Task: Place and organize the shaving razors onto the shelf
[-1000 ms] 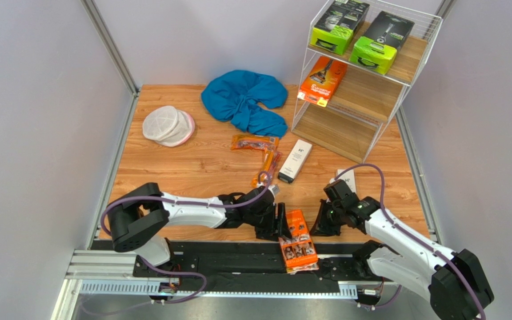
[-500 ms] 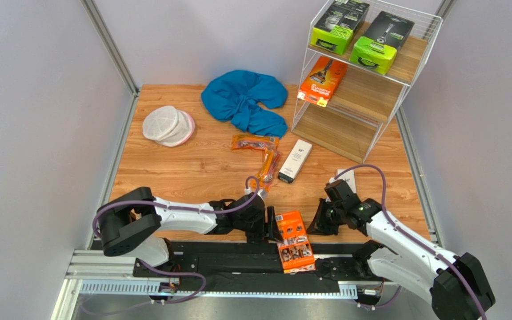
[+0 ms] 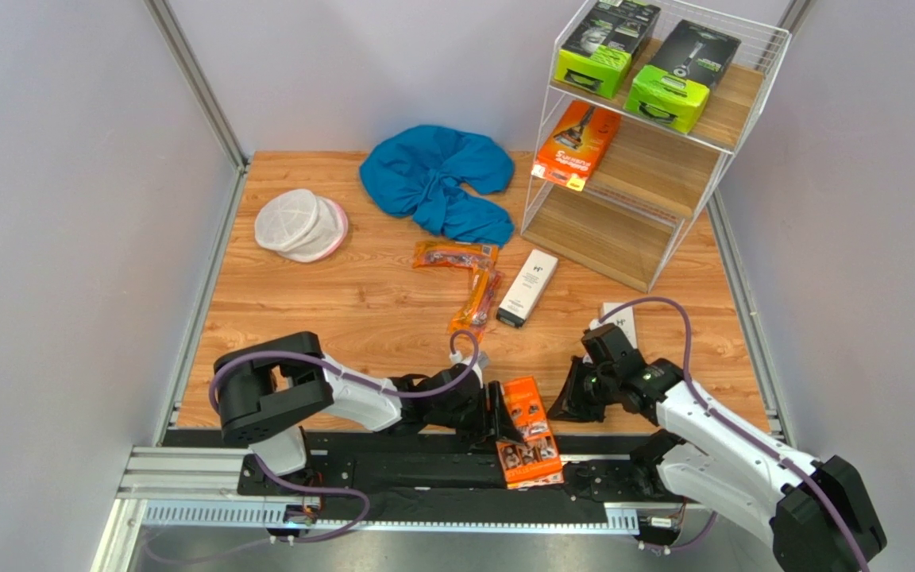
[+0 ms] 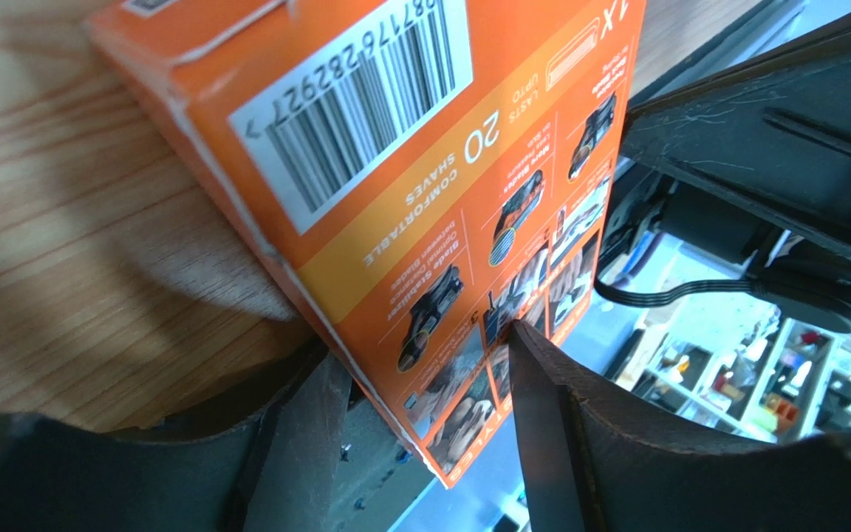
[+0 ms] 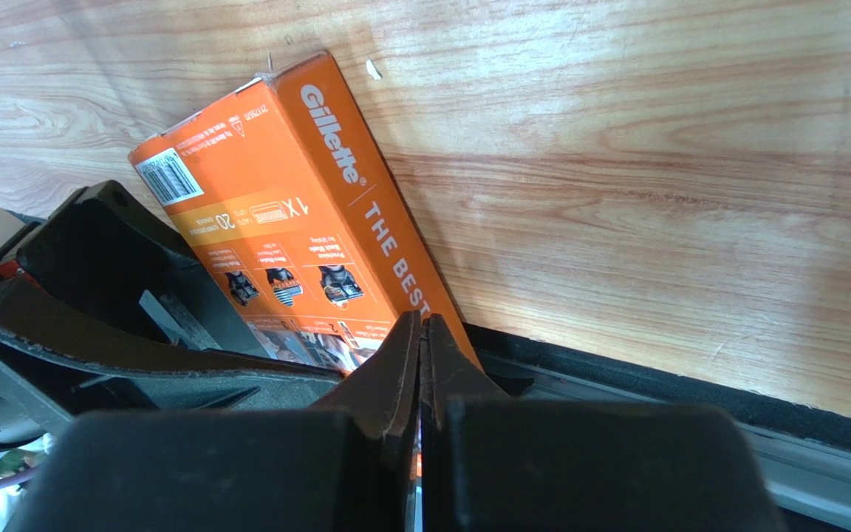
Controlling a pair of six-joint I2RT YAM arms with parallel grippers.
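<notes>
Here, the left gripper (image 4: 421, 357) straddles the flat orange cardboard razor carton (image 5: 286, 211), part-open; whether gripping, I cannot tell. The right gripper (image 5: 419, 333), closed empty, sits beside it

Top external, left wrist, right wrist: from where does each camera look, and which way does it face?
Top external: above and behind the arm bases, facing down on the table and shelf; the left arm and right arm show.
Left wrist: on the left arm, facing along the left end effector at the orange carton; two dark fingers show.
Right wrist: on the right arm, facing past the shut right end effector at carton and table.
Shared: both wrist views show the same carton.
</notes>
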